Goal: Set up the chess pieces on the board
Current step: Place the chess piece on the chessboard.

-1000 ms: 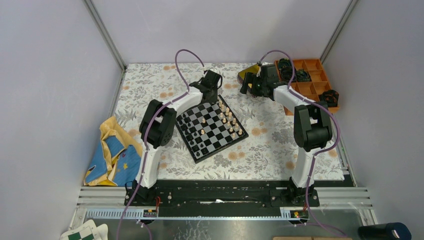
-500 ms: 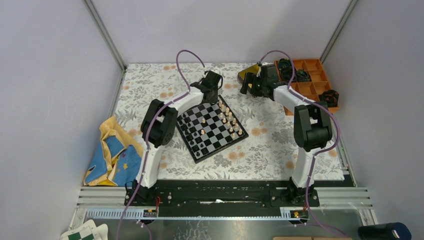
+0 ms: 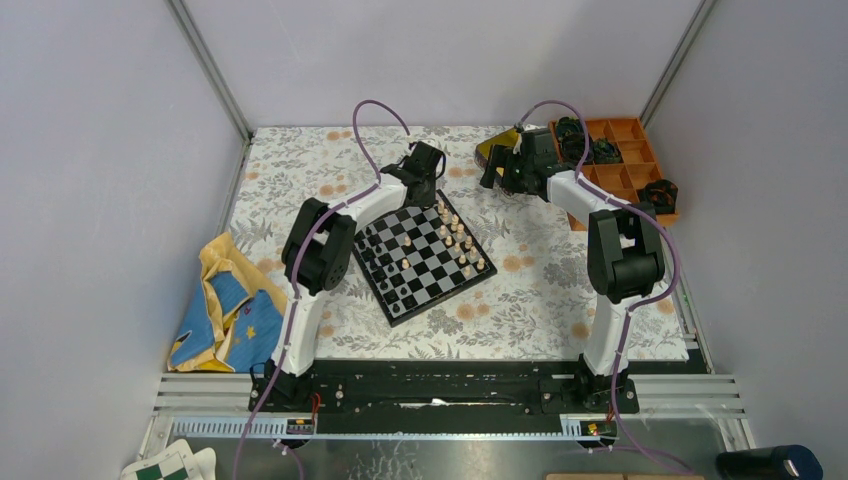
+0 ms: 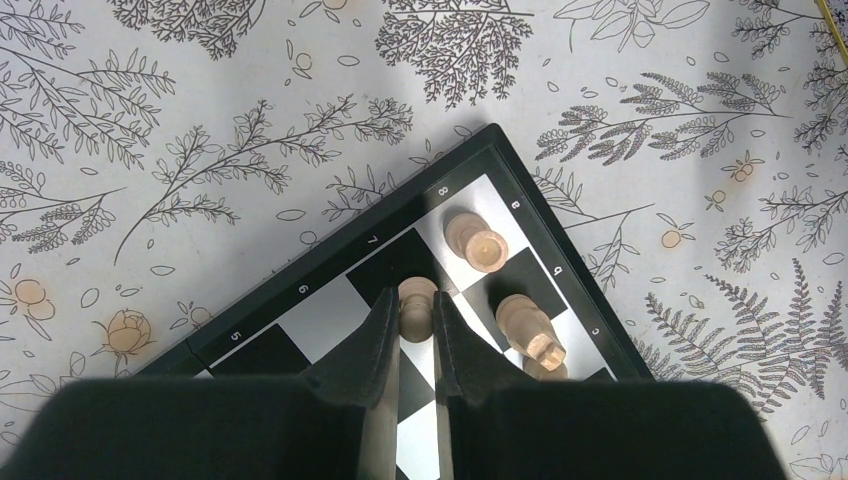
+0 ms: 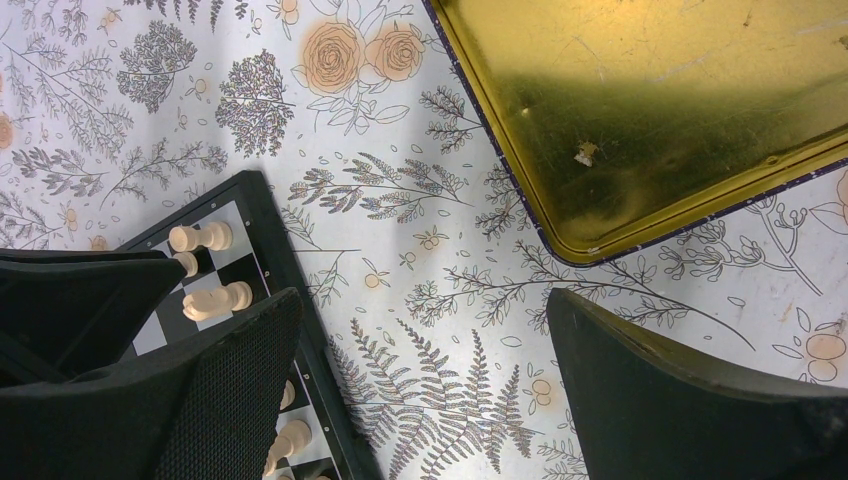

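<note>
The black-and-grey board (image 3: 424,257) lies tilted in the middle of the floral cloth. Tan pieces (image 3: 458,235) line its far right side, and a few stand mid-board. My left gripper (image 4: 417,312) is over the board's far corner, shut on a tan pawn (image 4: 417,298) that stands on a square near the rim. Two more tan pieces (image 4: 476,241) stand beside it. My right gripper (image 5: 420,330) is open and empty over bare cloth, between the board's edge (image 5: 270,240) and the gold tin (image 5: 650,110). Black pieces are hard to make out.
An orange compartment tray (image 3: 620,165) with bulky black objects stands at the back right. A yellow and blue cloth (image 3: 225,305) lies at the left. A green-and-white checkered item (image 3: 165,465) sits at the bottom left, off the table.
</note>
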